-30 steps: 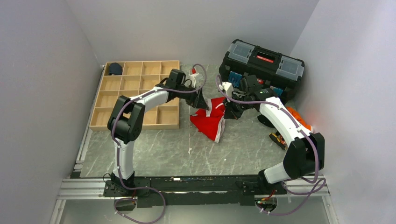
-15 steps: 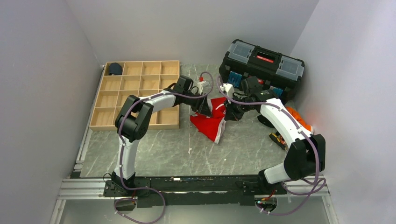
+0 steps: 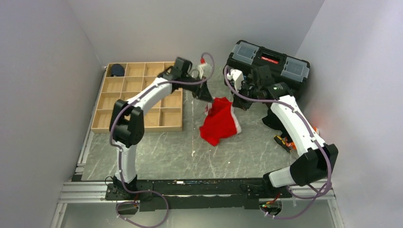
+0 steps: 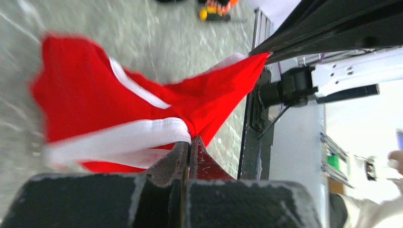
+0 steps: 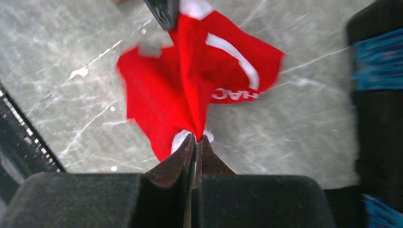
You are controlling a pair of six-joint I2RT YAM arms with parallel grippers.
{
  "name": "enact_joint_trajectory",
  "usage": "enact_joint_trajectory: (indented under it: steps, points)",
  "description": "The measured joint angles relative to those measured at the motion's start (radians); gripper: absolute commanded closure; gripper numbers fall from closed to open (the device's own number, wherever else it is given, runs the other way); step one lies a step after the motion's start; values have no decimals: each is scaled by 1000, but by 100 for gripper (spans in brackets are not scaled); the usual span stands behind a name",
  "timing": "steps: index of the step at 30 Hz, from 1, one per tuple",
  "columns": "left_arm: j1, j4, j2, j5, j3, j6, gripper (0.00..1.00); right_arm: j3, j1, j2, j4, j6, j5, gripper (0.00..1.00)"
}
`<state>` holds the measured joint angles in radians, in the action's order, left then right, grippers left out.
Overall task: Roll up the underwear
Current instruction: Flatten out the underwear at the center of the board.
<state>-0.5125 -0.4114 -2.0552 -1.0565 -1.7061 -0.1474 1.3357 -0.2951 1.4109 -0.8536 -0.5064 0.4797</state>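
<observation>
Left gripper and right gripper each clamp an edge of the red underwear, raised over the table. Spreading stage, judging by the grip; next, lay it flat for rolling.

The red underwear hangs between the left gripper and right gripper, wooden tray left, black toolbox far right.

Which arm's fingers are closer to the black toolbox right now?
Right. The right fingers, pinched on the underwear, sit just in front of the toolbox. The left fingers pinch the underwear's other corner, farther off, beside the wooden tray.
</observation>
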Motion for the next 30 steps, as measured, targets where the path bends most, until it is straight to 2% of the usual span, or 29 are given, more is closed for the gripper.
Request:
enact_joint_trajectory:
  steps: [6,10,18,24,30]
  points:
    - [66,-164,132,64,-267,75,100,203,0,-24,-32,-6,-53,100]
    - [64,-211,218,89,-339,108,100,253,-2,-53,-34,-12,-51,100]
    - [13,-308,319,121,-237,220,100,209,-26,-170,-101,-47,25,100]
    - [-113,-443,385,204,-98,338,100,190,-63,-257,-207,-77,94,100]
    - [-145,-469,454,337,-72,346,100,120,-65,-325,-202,-68,31,100]
